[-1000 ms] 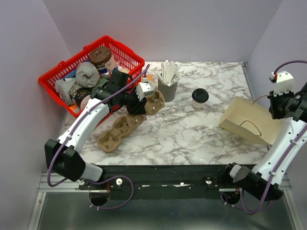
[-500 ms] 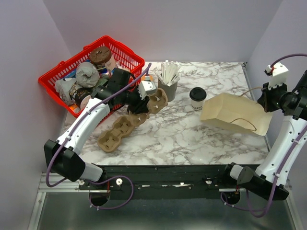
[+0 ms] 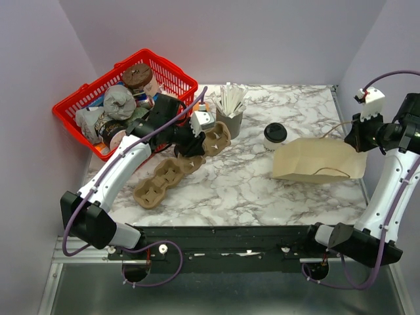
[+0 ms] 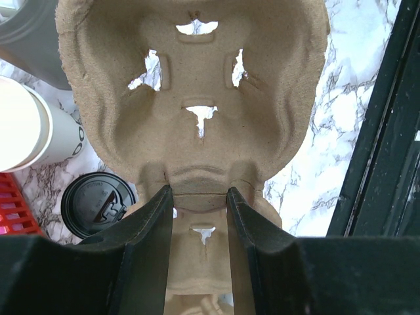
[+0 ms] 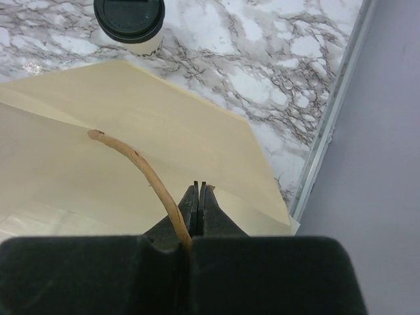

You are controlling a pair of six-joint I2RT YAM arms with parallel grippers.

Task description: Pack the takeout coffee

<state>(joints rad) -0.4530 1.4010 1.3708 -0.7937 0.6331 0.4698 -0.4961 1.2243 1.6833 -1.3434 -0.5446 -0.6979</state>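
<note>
The takeout coffee (image 3: 274, 136), a small white cup with a black lid, stands mid-table; the right wrist view has it (image 5: 129, 20) just beyond the bag. My right gripper (image 3: 358, 140) is shut on the rim of a tan paper bag (image 3: 318, 161) that hangs tilted right of the coffee. In the right wrist view the jaws (image 5: 199, 190) pinch the bag's edge (image 5: 131, 144), with its brown handle (image 5: 144, 174) curving past them. My left gripper (image 3: 192, 146) is shut on the narrow neck of a cardboard cup carrier (image 4: 197, 98).
A second cardboard carrier (image 3: 164, 180) lies near the left arm. The red basket (image 3: 172, 71) of cups and crumpled items sits at the back left. A grey cup of white sticks (image 3: 229, 111) stands behind the carrier. A black lid (image 4: 98, 207) and a white cup (image 4: 26, 131) lie beside the held carrier.
My right gripper has swung the bag leftward, so it now hangs flatter, its far end close under the coffee. The left arm with the carrier has hardly shifted.
</note>
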